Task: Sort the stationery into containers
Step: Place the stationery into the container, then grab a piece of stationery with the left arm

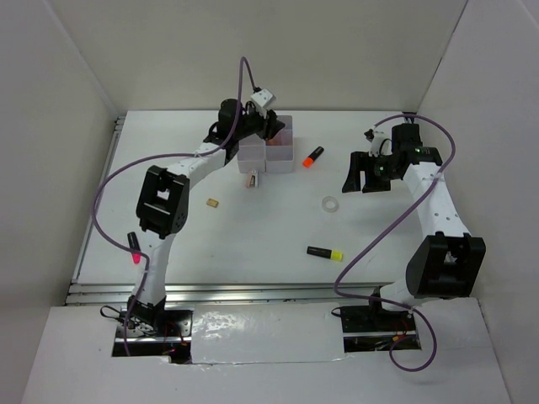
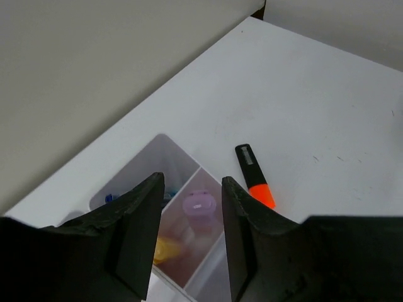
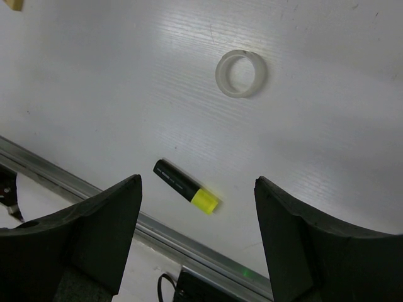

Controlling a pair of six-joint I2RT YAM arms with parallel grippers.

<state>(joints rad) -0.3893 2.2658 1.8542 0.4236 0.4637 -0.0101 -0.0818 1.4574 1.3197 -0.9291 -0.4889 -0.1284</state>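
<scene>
My left claw hung released and empty above the containers, a pink object lying in the bin beneath, my right claw gaped empty, and I feared that snagging the rim on withdrawal could tip them.

The left arm stretches far forward and inward. Its left gripper points nearly level, jaws partly parted with nothing between them. The right arm is bent at the elbow, and its right gripper is spread wide and empty.
</scene>
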